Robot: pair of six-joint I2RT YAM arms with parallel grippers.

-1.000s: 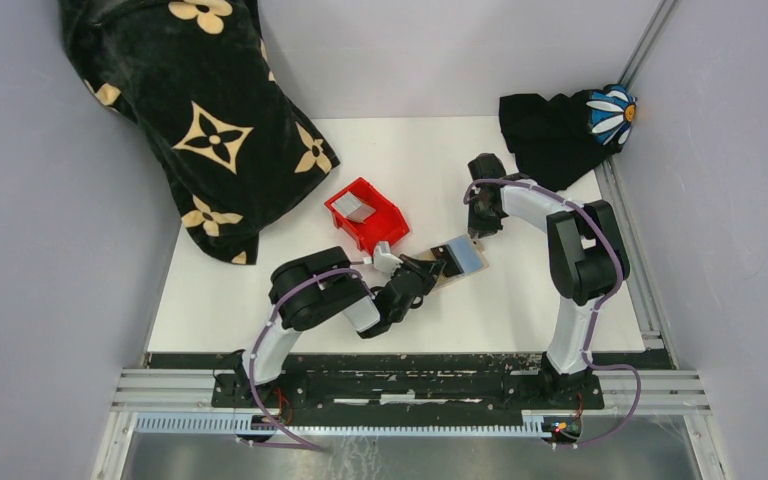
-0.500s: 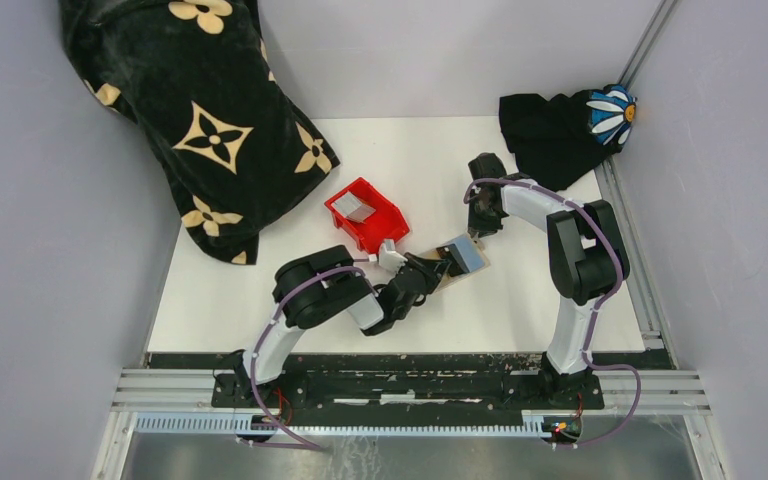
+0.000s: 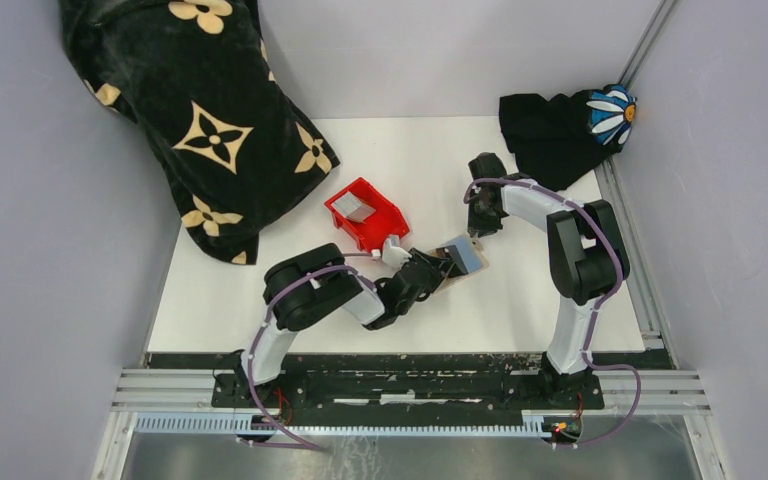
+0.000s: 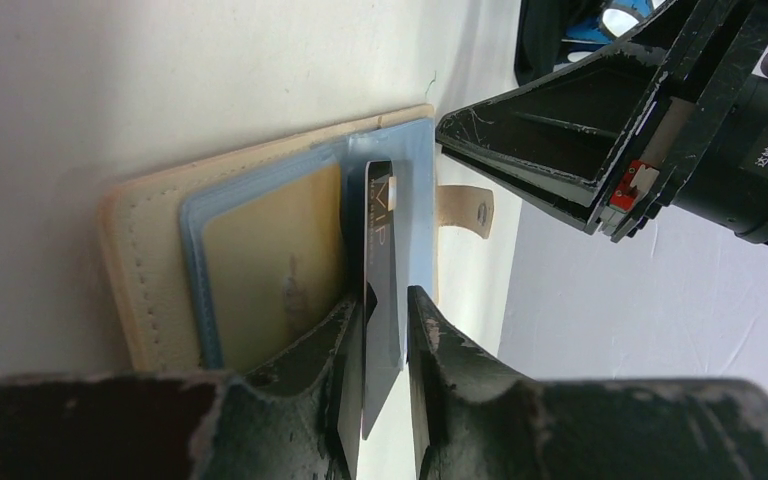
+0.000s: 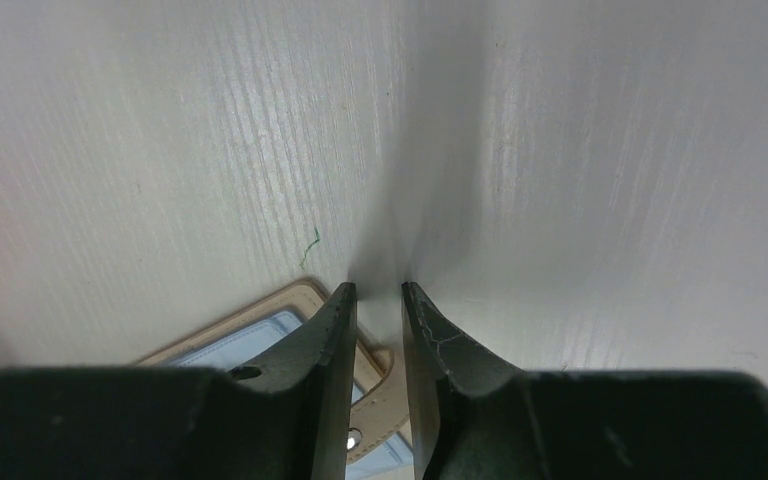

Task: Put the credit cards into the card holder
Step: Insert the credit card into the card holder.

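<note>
Left jaws advanced, parted around credit card (image 4: 382, 262) over card holder (image 4: 146, 280).

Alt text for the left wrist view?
The left claw is partly open around a thin dark grey card edge-on, its far end at the clear slots of an open tan leather-like card holder. The black right claw hovers by its snap tab.

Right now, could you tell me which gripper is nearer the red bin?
Left. The left gripper is right beside the red bin; the right gripper is farther, beyond the card holder.
</note>
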